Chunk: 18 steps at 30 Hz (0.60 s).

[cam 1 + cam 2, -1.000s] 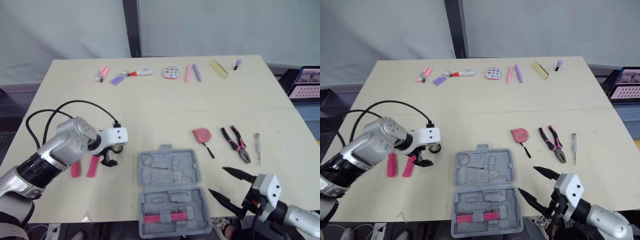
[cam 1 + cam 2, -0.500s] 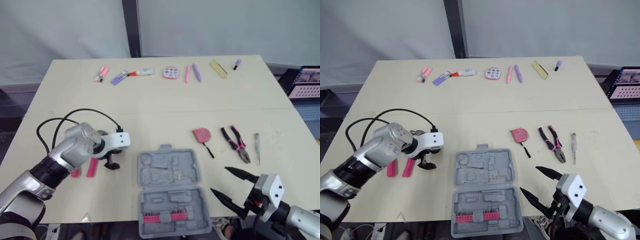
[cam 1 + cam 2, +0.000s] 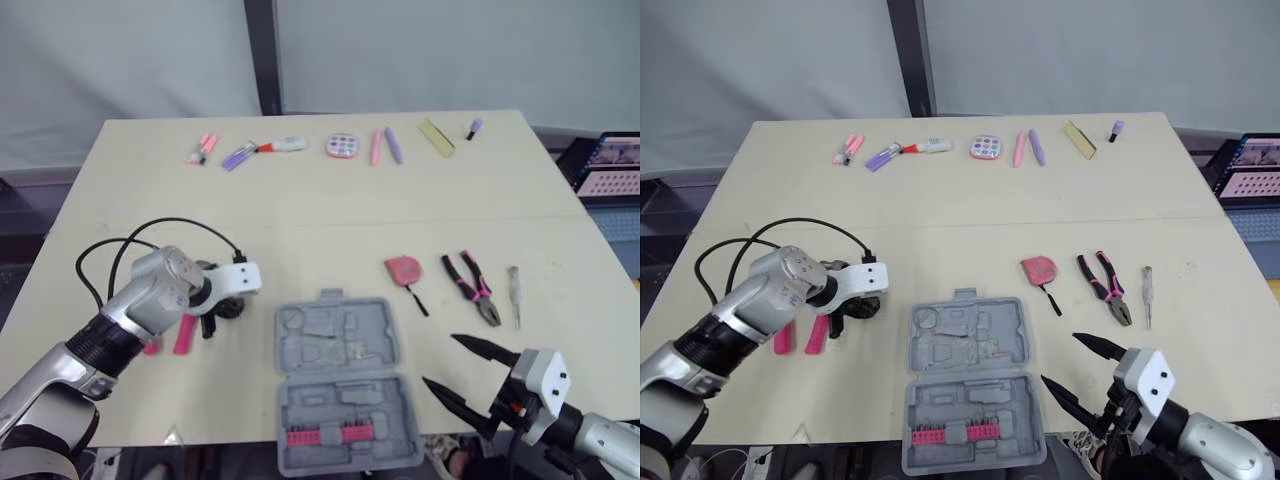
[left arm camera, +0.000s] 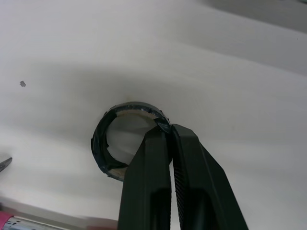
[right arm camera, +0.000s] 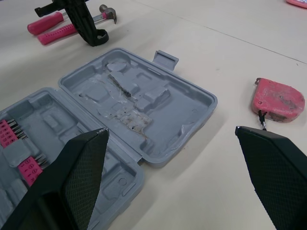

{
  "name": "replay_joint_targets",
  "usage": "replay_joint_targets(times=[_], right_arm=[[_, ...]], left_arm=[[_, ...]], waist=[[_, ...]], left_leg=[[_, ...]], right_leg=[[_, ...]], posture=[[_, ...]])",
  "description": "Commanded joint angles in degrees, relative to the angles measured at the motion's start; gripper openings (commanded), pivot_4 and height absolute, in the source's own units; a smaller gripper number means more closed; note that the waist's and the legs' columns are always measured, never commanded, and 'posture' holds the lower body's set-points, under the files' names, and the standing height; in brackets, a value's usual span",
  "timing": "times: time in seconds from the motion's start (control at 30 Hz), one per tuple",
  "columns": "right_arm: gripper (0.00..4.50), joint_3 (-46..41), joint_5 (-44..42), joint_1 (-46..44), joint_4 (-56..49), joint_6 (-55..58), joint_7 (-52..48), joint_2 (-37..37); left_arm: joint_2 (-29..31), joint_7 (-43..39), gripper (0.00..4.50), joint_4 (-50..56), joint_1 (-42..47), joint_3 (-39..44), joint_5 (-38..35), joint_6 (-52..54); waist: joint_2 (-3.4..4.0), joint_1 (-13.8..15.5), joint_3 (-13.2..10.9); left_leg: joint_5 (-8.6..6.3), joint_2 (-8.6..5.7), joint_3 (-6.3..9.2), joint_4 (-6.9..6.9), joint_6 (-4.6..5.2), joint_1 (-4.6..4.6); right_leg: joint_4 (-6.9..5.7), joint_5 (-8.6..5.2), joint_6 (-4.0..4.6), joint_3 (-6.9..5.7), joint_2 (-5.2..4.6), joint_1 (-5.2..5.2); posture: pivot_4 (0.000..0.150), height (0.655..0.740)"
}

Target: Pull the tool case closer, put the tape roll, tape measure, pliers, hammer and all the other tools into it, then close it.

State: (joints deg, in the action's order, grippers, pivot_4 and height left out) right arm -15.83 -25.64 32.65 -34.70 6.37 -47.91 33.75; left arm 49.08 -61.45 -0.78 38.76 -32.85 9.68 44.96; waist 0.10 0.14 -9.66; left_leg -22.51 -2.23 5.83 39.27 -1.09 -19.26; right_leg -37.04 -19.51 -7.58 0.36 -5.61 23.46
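My left gripper [image 3: 213,320] is shut on the rim of the black tape roll [image 4: 98,143], which lies flat on the table left of the case; both fingers [image 4: 148,182] pinch one side of the ring. The grey tool case [image 3: 340,375] lies open near the front edge. A pink-handled hammer [image 5: 103,14] and a second pink handle [image 3: 150,345] lie beside the left arm. To the right of the case are the pink tape measure [image 3: 403,270], the pliers [image 3: 472,288] and a screwdriver [image 3: 514,293]. My right gripper [image 3: 440,361] hovers open at the case's right front.
Along the table's far edge lie markers [image 3: 240,155], a round palette [image 3: 342,146], pink and purple pens [image 3: 385,146] and a yellow pad [image 3: 437,137]. A laptop [image 3: 615,165] sits off the right edge. A black cable [image 3: 150,240] loops over the left arm.
The left arm came down onto the tape roll and its fingers closed on the rim. The right gripper stays open in place.
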Motion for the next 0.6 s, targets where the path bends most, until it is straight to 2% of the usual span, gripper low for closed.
replay_joint_targets(times=[0.03,0.43,0.6], right_arm=[[4.50,-0.6,-0.4,0.2,-1.9,-0.6,0.5,-0.2],[4.50,0.2,-0.5,-0.2,-0.7,-2.1,-0.6,-0.4],[4.50,0.9,-0.3,-0.3,0.2,-3.0,-1.6,0.0]], left_arm=[[-0.2,0.1,0.06,0.1,-0.6,1.1,0.9,0.0],[-0.5,1.5,0.06,2.2,-3.4,4.7,0.3,1.2],[1.1,-2.5,0.06,4.9,-2.2,12.5,-6.5,1.3]], waist=[[0.00,0.0,0.0],[0.01,0.0,0.0],[0.00,-0.1,0.0]], left_leg=[[0.00,0.00,0.00,0.00,0.00,0.00],[0.00,0.01,0.00,0.01,0.00,0.03],[0.00,0.03,0.00,0.02,0.00,-0.01]], right_leg=[[0.00,0.00,0.00,0.00,0.00,0.00],[-0.03,0.00,0.00,0.01,-0.01,0.00],[-0.04,0.00,0.00,0.00,0.00,0.03]], posture=[[0.150,0.7400],[0.150,0.7400],[0.150,0.7400]])
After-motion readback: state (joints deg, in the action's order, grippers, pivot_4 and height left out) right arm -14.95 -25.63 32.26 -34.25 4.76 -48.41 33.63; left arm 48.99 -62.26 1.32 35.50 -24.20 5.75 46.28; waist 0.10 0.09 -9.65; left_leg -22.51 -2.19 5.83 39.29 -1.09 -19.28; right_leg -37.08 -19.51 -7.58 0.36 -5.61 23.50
